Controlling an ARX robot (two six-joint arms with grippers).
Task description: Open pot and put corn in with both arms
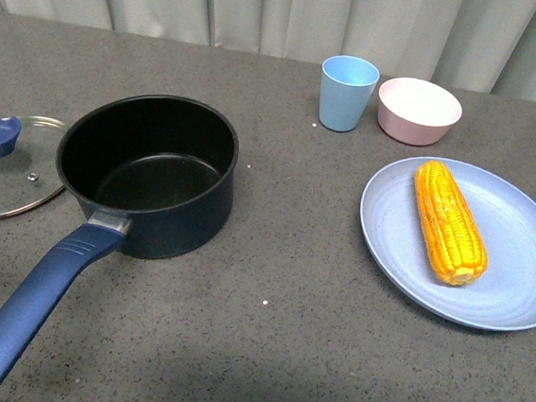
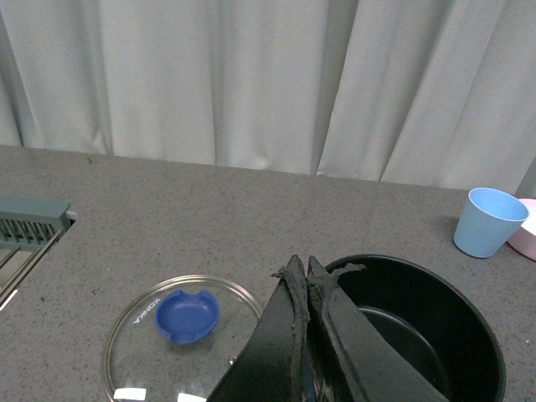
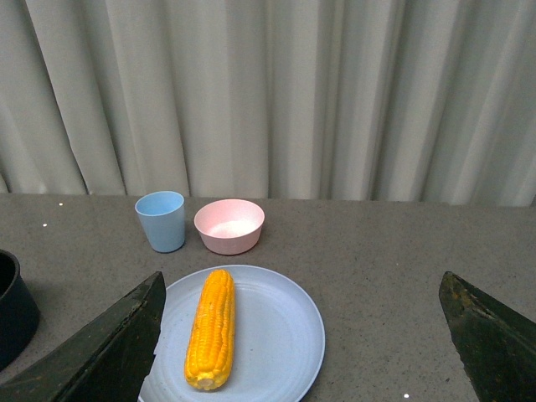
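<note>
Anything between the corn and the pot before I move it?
Nothing visible. The lid lies left of the pot, which is open; the cup and bowl stand behind the stretch of table between corn and pot.

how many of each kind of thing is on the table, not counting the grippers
pot: 1
glass lid: 1
corn cob: 1
blue plate: 1
light blue cup: 1
pink bowl: 1
grey-green slotted rack: 1
total: 7

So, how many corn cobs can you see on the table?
1. The corn lies on the blue plate, to the right of the open pot. None seems hidden.
</note>
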